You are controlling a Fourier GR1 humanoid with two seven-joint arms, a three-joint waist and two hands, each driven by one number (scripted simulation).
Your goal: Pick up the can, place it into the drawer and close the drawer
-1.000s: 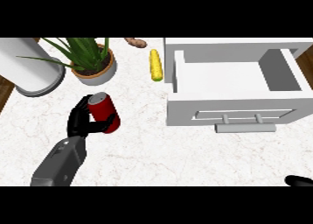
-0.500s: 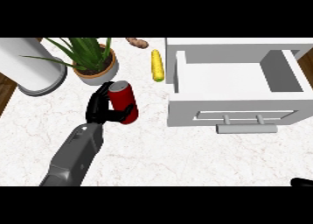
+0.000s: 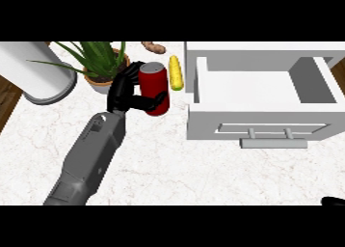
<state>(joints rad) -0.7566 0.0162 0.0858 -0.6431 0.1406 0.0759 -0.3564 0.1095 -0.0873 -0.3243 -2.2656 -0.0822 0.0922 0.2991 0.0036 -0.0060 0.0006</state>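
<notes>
Since a second ago the left hand has carried the red cylindrical metal can toward two o'clock. It now sits beside the open white box-shaped drawer, fingers curled round it. Pickup looks done; placing and closing remain. At five o'clock, the right hand barely shows; its state I cannot tell.

Bright, even light falls across the white marble counter, without glare. The open drawer shows a greyer shaded front face, and the can carries a soft highlight.
</notes>
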